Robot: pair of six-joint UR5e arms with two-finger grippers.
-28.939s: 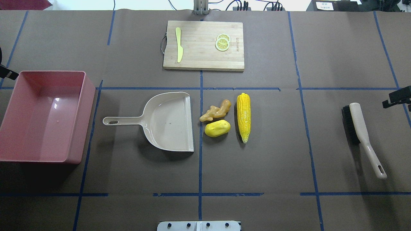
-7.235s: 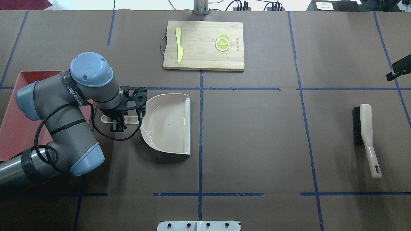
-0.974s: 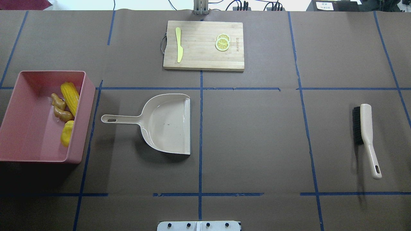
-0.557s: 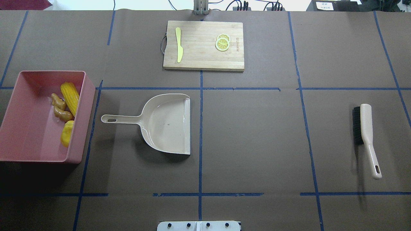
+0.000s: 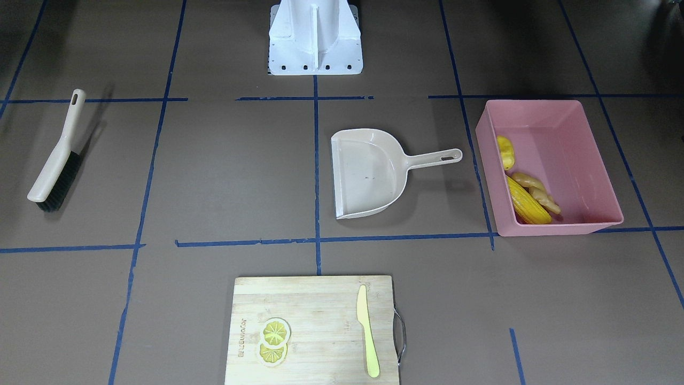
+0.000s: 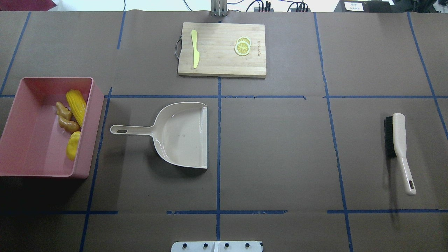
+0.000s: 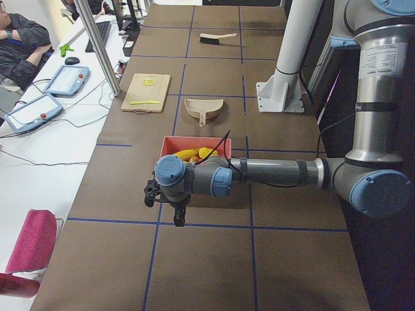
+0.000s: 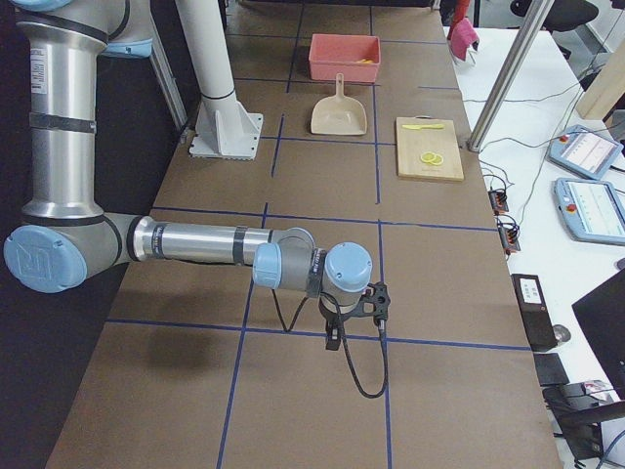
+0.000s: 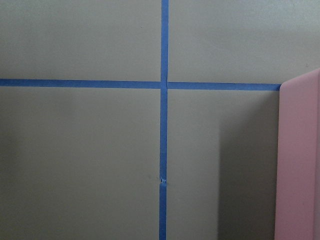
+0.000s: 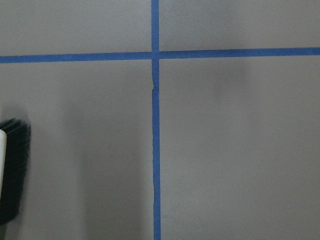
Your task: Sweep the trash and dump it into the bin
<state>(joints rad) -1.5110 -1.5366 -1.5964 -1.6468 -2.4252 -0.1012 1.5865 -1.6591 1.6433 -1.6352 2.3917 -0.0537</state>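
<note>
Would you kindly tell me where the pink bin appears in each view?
Front-facing: bin, right side.
Overhead: bin, left edge.
Exterior left: bin, centre.
Exterior right: bin, top centre.
Left wrist: bin, right edge, one wall only.
Right wrist: absent.
Shared landmark: dustpan beside it.

The table bears one bin (image 6: 35,140) at the left, and in it lie three pieces of trash (image 6: 68,123): one corn (image 6: 77,106), one ginger (image 6: 64,111) and one potato (image 6: 72,148). One dustpan (image 6: 182,134) sits in the middle and one brush (image 6: 397,140) at the right. At the far side there is one board (image 6: 220,63), with one knife (image 6: 195,49) and two lemon slices (image 6: 242,46) on it. The side views show two arms, the left arm (image 7: 272,172) and the right arm (image 8: 195,241), and one white post (image 5: 315,37) at the near edge. On the desk past the far side lie two tablets (image 7: 68,79), where one person (image 7: 23,45) sits.
</note>
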